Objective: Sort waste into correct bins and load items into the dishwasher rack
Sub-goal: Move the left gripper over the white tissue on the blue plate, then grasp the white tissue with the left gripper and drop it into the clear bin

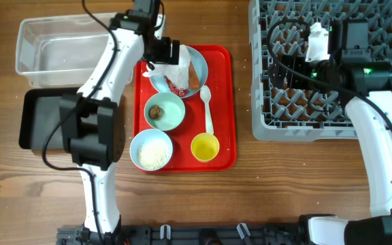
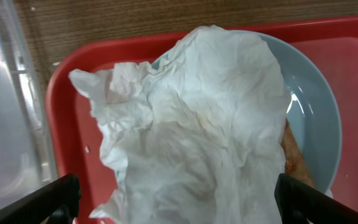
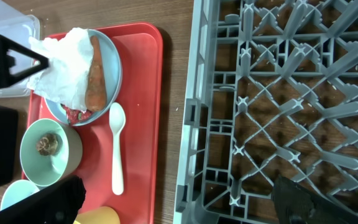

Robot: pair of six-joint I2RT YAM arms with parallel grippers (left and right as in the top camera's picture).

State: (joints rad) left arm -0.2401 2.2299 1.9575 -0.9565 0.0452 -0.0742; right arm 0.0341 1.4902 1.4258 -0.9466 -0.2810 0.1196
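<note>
Worktop (image 1: 284, 194), overhead: red serving tray (image 1: 227, 102) in the middle. On it stand the plate (image 1: 197, 56) bearing crumpled napkin (image 1: 180, 70) and carrot piece (image 1: 196, 76), a mint bowl (image 1: 171, 116) with brown lump (image 1: 154, 112), a second bowl (image 1: 136, 151) with rice grains (image 1: 152, 155), a yellow cup (image 1: 205, 147) and a spoon (image 1: 207, 109). Clear tub (image 1: 60, 42) and black tray (image 1: 36, 119) sit left, rack (image 1: 291, 102) right. Left hand (image 1: 163, 53) is over the napkin; right hand (image 1: 317, 42) is over the rack.

Left wrist: hand released, fingers (image 2: 42, 202) spread wide, napkin between them.

Right wrist: hand released, holding nothing, above the rack's near edge.
</note>
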